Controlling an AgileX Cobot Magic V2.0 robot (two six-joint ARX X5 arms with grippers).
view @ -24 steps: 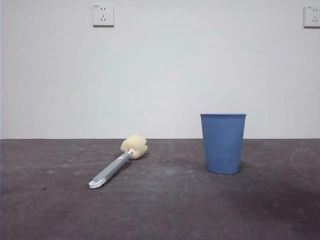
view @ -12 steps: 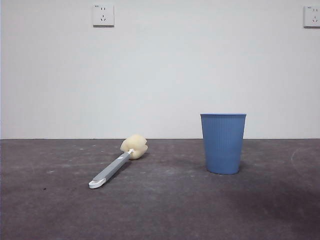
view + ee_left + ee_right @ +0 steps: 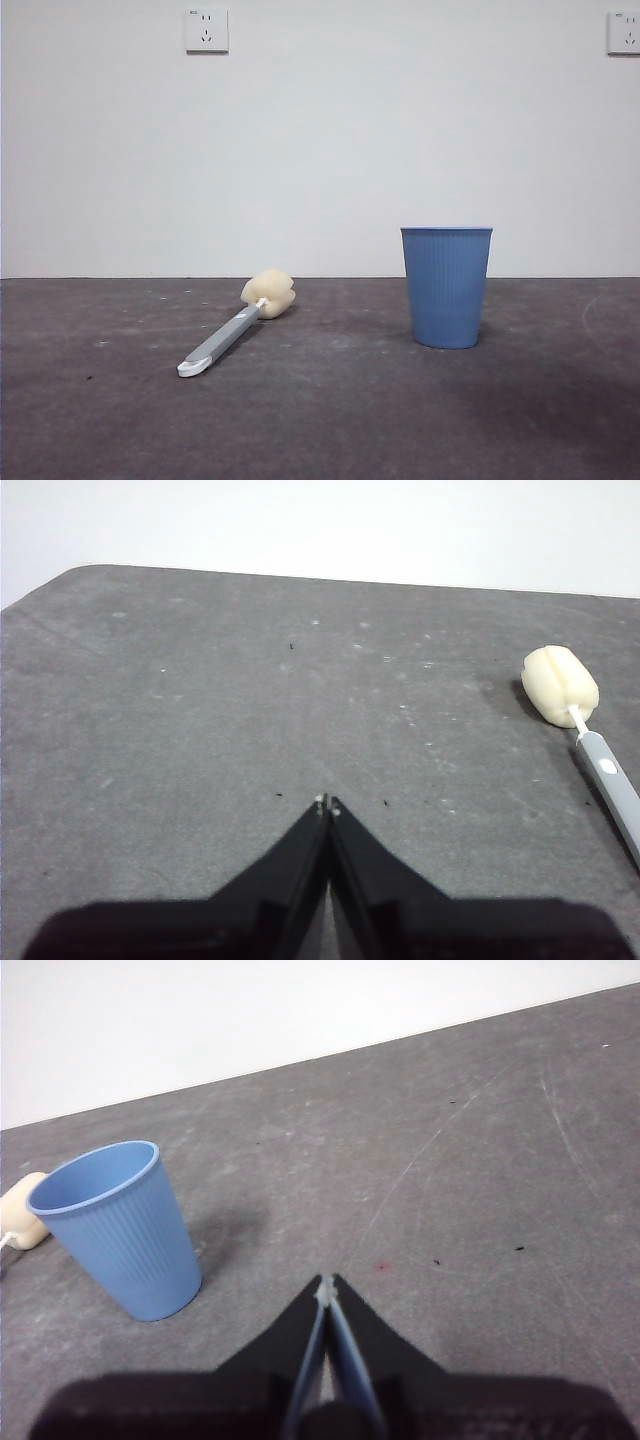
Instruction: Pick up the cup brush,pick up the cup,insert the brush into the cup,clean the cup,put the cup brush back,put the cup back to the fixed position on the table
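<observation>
The brush (image 3: 236, 329) lies flat on the tabletop (image 3: 330, 420), left of centre, with its cream sponge head toward the far side and the white looped tip nearest the front. The cup (image 3: 446, 287) stands upright and empty to the right, well apart from the brush. Two wall sockets (image 3: 206, 30) sit high on the white wall behind.

The left gripper (image 3: 327, 804) hangs above bare tabletop, jaws pressed together, with the brush off to one side. The right gripper (image 3: 326, 1285) has its jaws pressed together too, holding nothing, near the cup but not touching it.
</observation>
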